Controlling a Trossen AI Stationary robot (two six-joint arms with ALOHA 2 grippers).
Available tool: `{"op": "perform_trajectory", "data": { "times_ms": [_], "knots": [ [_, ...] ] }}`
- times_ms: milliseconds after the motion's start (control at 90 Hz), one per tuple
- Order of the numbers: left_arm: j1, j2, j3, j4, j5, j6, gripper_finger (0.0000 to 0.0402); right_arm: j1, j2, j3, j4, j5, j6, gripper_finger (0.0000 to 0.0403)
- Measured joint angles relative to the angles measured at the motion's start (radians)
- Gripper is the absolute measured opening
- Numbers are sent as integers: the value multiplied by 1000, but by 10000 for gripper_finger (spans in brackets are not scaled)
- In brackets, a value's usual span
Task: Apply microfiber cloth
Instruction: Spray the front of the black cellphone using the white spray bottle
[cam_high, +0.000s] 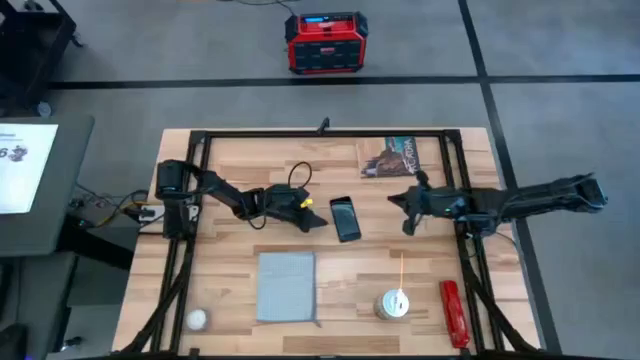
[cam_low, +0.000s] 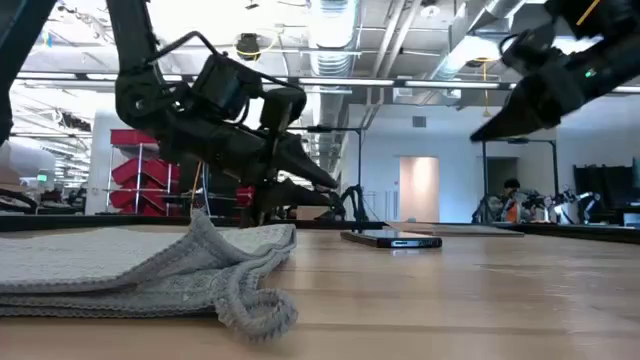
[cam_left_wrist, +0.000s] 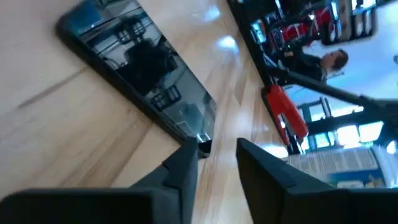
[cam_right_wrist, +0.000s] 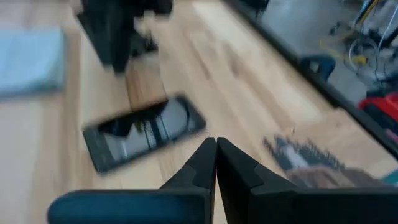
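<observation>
Left tool (cam_high: 318, 222) beside phone (cam_high: 345, 218) (cloth (cam_high: 287, 286) apart).

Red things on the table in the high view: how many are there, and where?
1: a red tool near the table's front right corner, right of the white roll. A red box sits on the floor beyond the table, not on it.

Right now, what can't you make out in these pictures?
- Booklet print: too small in the high view, blurred in the right wrist view.
- Small white round thing at the table's near left: too small to identify.
- Microfiber cloth: cut off by the low view's left edge.
- Phone screen: only reflections, left wrist view.
</observation>
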Motion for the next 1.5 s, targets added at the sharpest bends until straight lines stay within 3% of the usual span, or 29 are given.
{"op": "perform_trajectory", "data": {
  "times_ms": [156, 322, 456, 689, 867, 1033, 1111, 1211, 1500],
  "knots": [
    [39, -3, 2, -41, 15, -51, 145, 0, 188, 48, 0, 56, 41, 0],
    [53, -9, 4, -208, 50, -81, 168, 2, 397, 122, 4, 105, 103, 0],
    [54, -10, 8, -254, 49, -93, 171, 16, 554, 203, 11, 184, 139, 0],
    [50, -9, 67, -395, 61, -59, 171, 26, 747, 329, 9, 215, 135, 0],
    [56, -3, 197, -606, 88, 110, 171, 32, 763, 361, -24, 251, 132, 0],
    [36, 2, 293, -705, -41, 288, 171, 39, 699, 347, -58, 258, 163, 0],
    [41, 4, 290, -647, -54, 248, 171, 41, 672, 330, -61, 263, 175, 0],
    [44, 7, 276, -550, 10, 152, 171, 55, 653, 309, -62, 265, 203, 0],
    [22, 5, 235, -555, 97, -10, 171, 65, 668, 262, 13, 267, 245, 0]
  ]
}}
